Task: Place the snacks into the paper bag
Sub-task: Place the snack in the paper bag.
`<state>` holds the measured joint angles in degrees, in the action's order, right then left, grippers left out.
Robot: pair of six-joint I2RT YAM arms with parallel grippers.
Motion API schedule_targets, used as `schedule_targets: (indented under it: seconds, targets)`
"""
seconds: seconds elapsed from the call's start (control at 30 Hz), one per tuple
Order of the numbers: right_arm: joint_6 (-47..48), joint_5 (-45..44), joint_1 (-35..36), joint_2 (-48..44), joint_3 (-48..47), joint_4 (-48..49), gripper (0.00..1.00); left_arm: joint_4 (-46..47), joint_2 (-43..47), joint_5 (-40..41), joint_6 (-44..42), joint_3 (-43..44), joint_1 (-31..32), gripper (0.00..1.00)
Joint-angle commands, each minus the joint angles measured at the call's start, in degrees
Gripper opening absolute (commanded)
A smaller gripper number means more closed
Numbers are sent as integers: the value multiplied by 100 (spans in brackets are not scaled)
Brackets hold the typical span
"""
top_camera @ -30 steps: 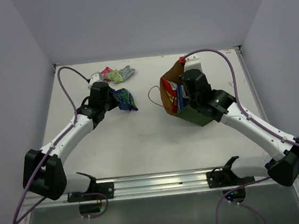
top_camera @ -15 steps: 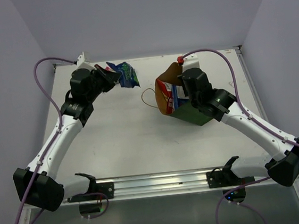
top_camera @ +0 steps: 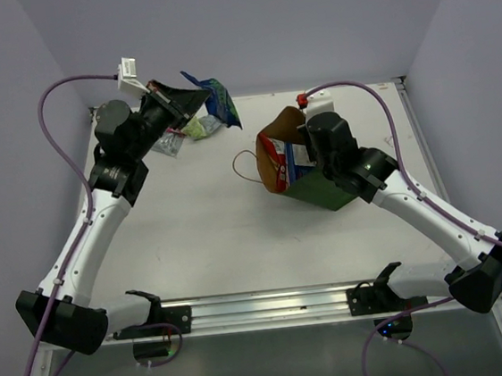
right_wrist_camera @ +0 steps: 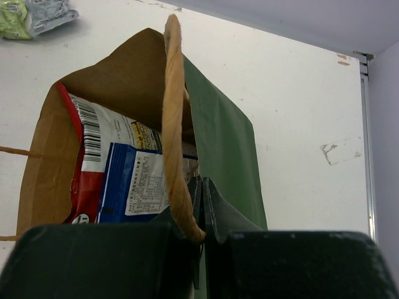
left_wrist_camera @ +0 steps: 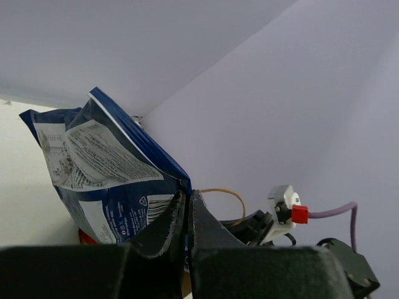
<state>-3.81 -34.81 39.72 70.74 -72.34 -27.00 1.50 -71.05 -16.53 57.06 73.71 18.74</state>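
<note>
My left gripper (top_camera: 195, 99) is shut on the corner of a blue-white snack packet (top_camera: 217, 100), holding it in the air above the table's far left. In the left wrist view the packet (left_wrist_camera: 106, 168) hangs left of the closed fingertips (left_wrist_camera: 188, 194). The dark green paper bag (top_camera: 325, 191) lies tilted at centre right, its brown mouth facing left. My right gripper (right_wrist_camera: 203, 182) is shut on the bag's green wall (right_wrist_camera: 218, 124) by a tan handle (right_wrist_camera: 173, 112). Inside are a white-red chip bag (right_wrist_camera: 87, 137) and a blue-white packet (right_wrist_camera: 140, 184).
A green packet (top_camera: 195, 128) and a silver-grey one (top_camera: 170, 143) lie on the table at the far left, under the left arm. The bag's other tan loop handle (top_camera: 245, 165) rests on the table left of its mouth. Walls close in on three sides.
The left arm has lifted the blue-white packet off the table and carried it up toward the back wall. The right gripper keeps its hold on the bag, whose mouth has tipped slightly left.
</note>
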Motion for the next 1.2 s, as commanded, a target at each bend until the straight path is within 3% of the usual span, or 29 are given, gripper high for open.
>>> schedule_targets:
  seconds: [0.0, 0.17, 0.53, 1.17]
  targets:
    - [3, 62, -9, -113, -360, 213, 0, 658, -85, -727, 454, 319, -46, 0]
    - [-49, 79, 0, -60, -386, 213, 0, 1326, -164, -1176, 1096, 188, 15, 0]
    - [-199, 167, 0, 19, -518, 187, 0, 2073, -787, -1273, 1615, 222, 1017, 0]
    - [-313, 176, -9, 10, -615, 125, 0, 2118, -1262, -1291, 1906, -305, 1527, 0]
